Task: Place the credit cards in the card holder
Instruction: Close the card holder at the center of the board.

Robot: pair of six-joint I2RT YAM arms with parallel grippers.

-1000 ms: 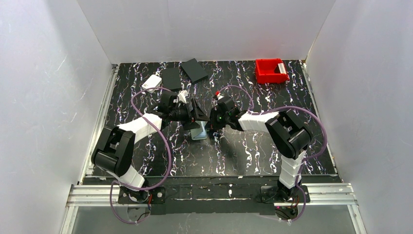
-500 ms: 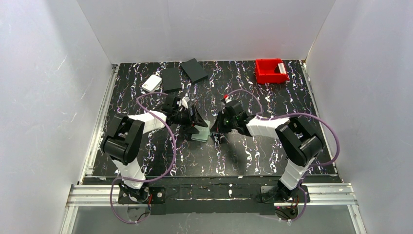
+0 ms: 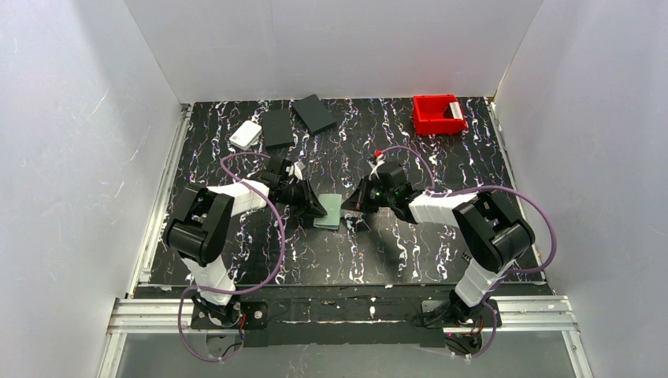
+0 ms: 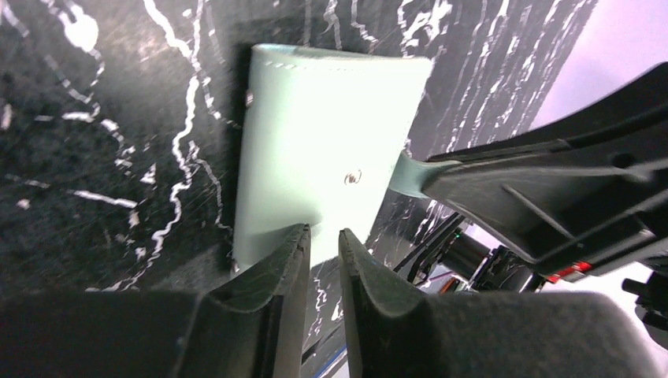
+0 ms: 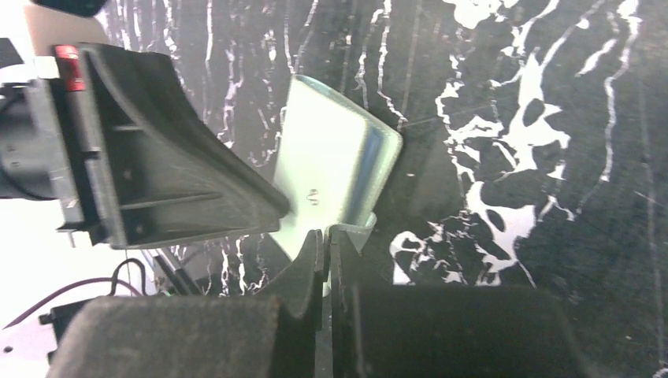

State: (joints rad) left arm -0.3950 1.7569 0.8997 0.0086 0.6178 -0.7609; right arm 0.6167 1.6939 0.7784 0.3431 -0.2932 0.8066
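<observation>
**Two grippers meet at a green wallet**

The wallet [image 3: 329, 211] lies folded near the middle of the mat [image 3: 394, 252], snap dot up, between the two grippers. The right gripper [image 5: 324, 233] has its fingers pressed together, pinching a pale flap at the wallet's edge. The left gripper [image 4: 324, 235] shows a narrow gap, with both fingertips over the wallet near the opposite edge. Whether it grips the wallet cannot be told.
</observation>
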